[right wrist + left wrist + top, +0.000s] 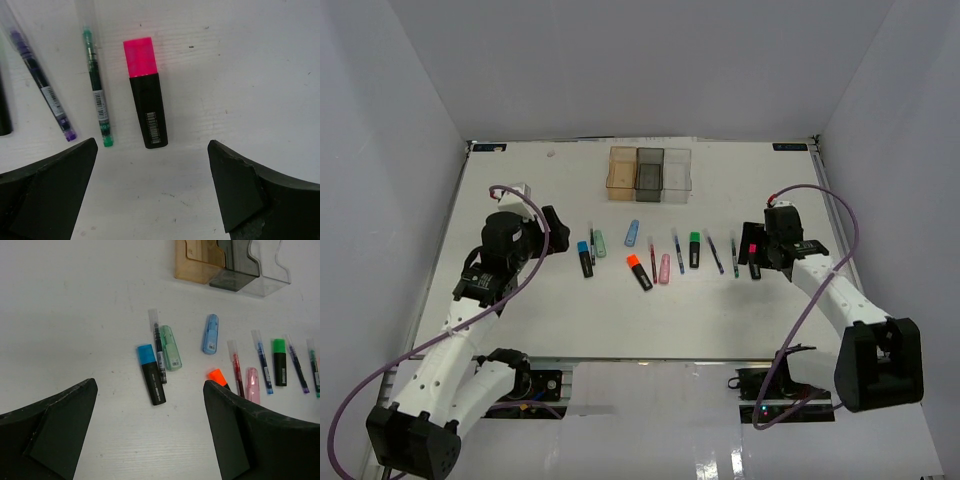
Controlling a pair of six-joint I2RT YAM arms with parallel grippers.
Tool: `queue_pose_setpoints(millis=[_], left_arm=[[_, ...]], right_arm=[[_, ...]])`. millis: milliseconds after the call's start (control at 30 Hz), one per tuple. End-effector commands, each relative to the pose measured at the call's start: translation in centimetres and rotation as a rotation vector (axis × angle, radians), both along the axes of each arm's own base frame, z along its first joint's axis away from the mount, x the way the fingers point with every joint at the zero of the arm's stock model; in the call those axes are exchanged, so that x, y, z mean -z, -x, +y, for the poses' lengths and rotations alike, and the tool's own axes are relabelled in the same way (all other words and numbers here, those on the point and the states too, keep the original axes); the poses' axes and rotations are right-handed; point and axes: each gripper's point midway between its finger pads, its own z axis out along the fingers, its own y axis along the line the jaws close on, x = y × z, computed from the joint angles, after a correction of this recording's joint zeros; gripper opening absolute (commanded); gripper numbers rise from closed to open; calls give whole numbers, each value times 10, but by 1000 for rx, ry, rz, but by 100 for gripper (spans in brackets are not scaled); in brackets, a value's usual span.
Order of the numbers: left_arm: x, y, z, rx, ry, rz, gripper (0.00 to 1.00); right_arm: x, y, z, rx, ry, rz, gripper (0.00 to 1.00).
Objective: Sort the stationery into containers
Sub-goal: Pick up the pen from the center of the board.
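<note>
**Top external view**
- Item: the containers (650, 172), amber, grey and clear bins joined in a row, upper centre. No stationery shows inside them from above.
- Item: the stationery, a loose row across mid-frame, every piece on the table (520, 180).
- Position: the left gripper (552, 235) is spread, left of the row. The right gripper (760, 256) is spread, at the row's right end.
- Hazard: both your arms serve one small cluster of bins. Two deliveries at once could bring the arms together, and a low approach could shove the bins.

**Left wrist view**
- Claw: spread, with nothing between the fingers (55, 430).
- Item: the blue-capped highlighter (151, 374), centre frame. It lies just beside a thin pen (158, 342), perhaps touching it, with the mint highlighter (171, 347) on the pen's other side.
- Hazard: if you close here off-centre, you may pinch two items or drag the pen along.

**Right wrist view**
- Claw: spread and empty.
- Item: the pink-capped highlighter (146, 92), upper centre, lying ahead of the fingertips.
- Item: the green pen (96, 95), just beside it on the left.
- Item: the purple pen (42, 85), farther left.
- Hazard: your left-of-frame finger could land on the green pen and roll it. A grip near one end could let the highlighter tilt in transit.
</note>
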Motion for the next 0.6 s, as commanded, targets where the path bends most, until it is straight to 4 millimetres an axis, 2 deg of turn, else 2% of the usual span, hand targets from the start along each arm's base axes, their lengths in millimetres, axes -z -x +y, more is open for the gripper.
queue_pose_setpoints(millis=[0,33,100,133,167,233,333,567], left_arm=[[15,-2,7,-17,-41,9,98],[17,-1,9,-27,-43,15,98],[18,1,11,-37,-39,14,98],[18,1,10,-35,-36,13,98],[19,1,10,-33,-34,15,98],[19,1,8,-24,-32,17,98],[20,1,6,-14,-30,25,98],[20,2,5,-6,-24,25,98]], right_arm=[[14,-17,-5,48,1,-20,98],[19,-18,-8,57,3,-8,100],[29,-22,-7,59,-2,8,93],[34,-22,-7,62,-7,13,86],[41,-22,-5,56,-15,30,85],[45,-27,-4,55,-22,32,79],[52,-31,-1,39,-25,54,74],[72,-29,-5,59,-6,106,60]])
